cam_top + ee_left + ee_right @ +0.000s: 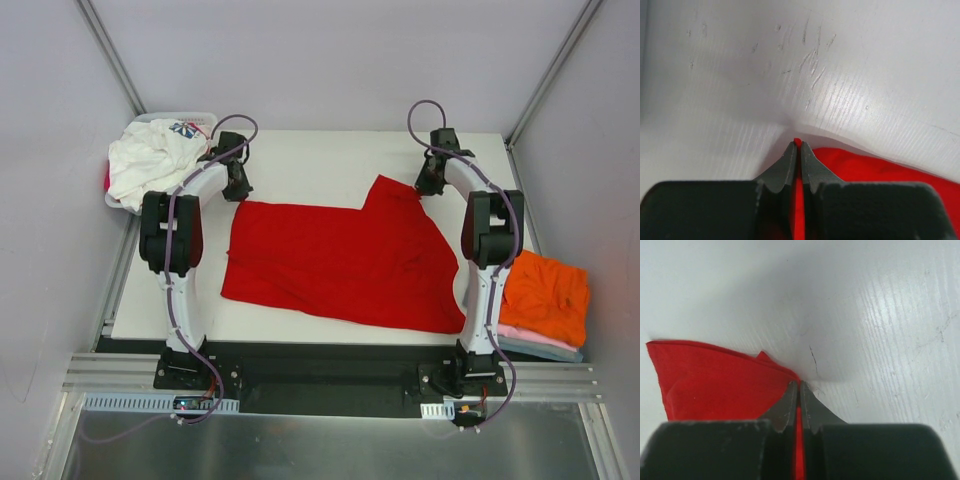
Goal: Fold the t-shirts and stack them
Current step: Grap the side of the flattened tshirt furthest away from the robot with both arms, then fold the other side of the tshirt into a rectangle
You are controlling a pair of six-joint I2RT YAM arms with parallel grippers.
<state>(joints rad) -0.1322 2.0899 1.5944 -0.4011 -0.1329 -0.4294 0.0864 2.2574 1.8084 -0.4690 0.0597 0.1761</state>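
The red t-shirt [340,262] lies spread across the middle of the bench [300,160], and both arms are on it at the far edge. The left arm [172,235] reaches to the shirt's far left corner. Its wrist view shows the left jaws pressed together with a thin strip of red cloth pinched between them, tips down at the white surface.

Over on the other side, the right arm [488,232] is at the far right corner, where the cloth juts farther back. The right jaws are the same story: closed tight on a sliver of red, the fabric fanning out to their left in the wrist view.

Back left, a white slotted basket [205,119] holds a crumpled white t-shirt [150,165] with a blue-red print showing. Beside the right arm there's a folded stack: orange t-shirt [548,292] on top, pink t-shirt [525,336] under it, blue-grey t-shirt [548,351] at the bottom. Whether that stack sits on the bench or just past its edge is hard to call from above.
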